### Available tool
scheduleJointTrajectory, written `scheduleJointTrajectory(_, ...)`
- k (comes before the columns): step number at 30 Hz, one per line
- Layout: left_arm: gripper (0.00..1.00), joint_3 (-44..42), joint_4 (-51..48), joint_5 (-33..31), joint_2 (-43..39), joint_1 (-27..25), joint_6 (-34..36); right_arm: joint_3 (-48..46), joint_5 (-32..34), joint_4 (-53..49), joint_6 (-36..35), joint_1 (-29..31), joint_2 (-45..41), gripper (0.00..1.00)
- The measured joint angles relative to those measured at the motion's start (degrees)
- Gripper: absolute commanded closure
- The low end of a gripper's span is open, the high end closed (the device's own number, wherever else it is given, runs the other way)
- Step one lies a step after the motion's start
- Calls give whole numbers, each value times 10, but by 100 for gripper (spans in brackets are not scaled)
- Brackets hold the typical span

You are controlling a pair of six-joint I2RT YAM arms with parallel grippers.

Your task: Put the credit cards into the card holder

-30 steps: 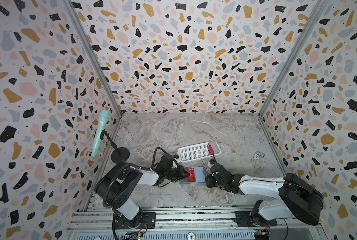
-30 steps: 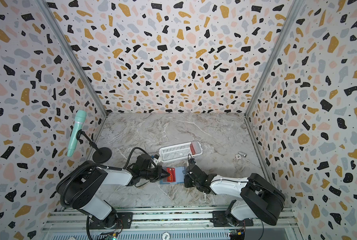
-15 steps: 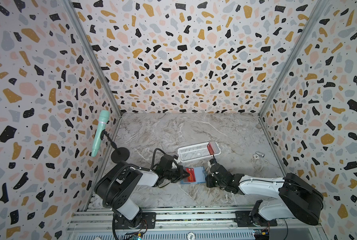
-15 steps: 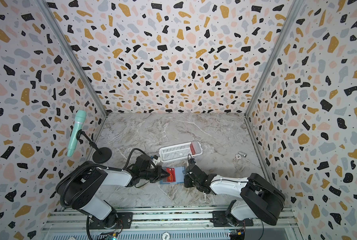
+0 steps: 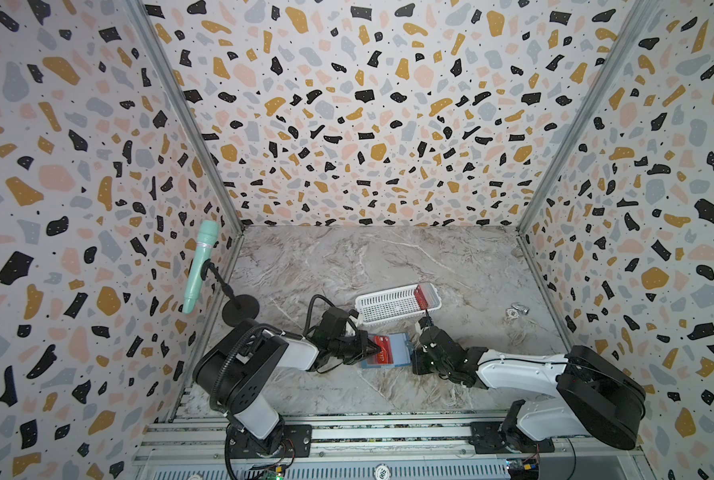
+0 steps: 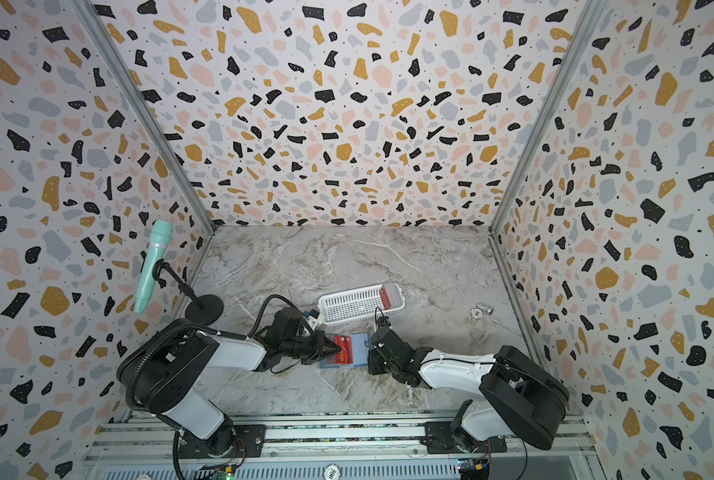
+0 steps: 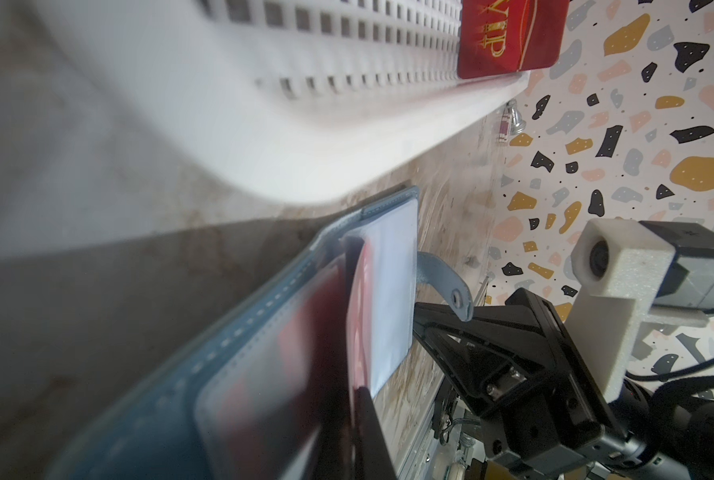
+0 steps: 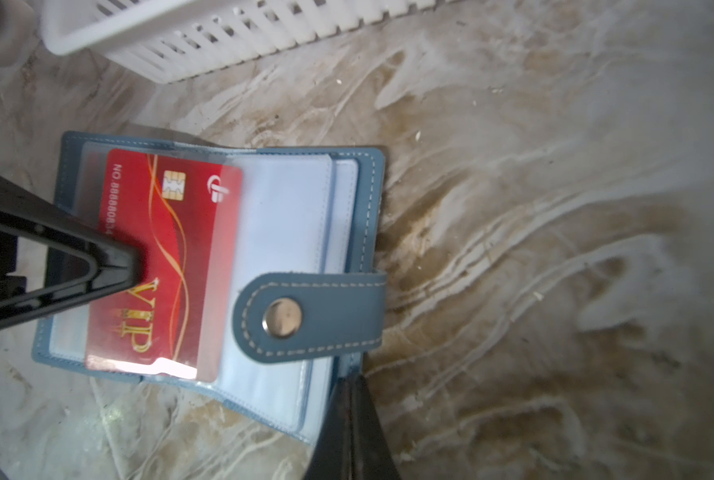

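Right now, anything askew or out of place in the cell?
Yes. The red VIP card sits crooked on the open card holder, only one edge under a clear sleeve, with the left pincer shut on it. A small metal piece lies loose by the right wall.

We see the card holder (image 8: pixel 361 216) lying open on the marble surface (image 8: pixel 554 249), a red card (image 8: pixel 168 249) partly inside its clear sleeve (image 8: pixel 280 216), clamped by the left gripper (image 8: pixel 133 266); the right gripper (image 8: pixel 350 395) is closed at its corner.
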Motion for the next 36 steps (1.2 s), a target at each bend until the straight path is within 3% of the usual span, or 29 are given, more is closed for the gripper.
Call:
scheduleJointTrajectory(6,90,27,-48,-6,4,0,23,2,0,-3,0,0,1,95)
scheduleJointTrajectory(16,71,100,-209,-69,-3,-1,106,7,0,0,0,0,8,95)
scheduleJointTrajectory(25,67,117,-278,-108,-27,-1,139,7,3,1,-1,2,9,95)
scheduleJointTrajectory(36,67,124,-279,-104,-19,-15,140,9,7,7,0,6,14,95)
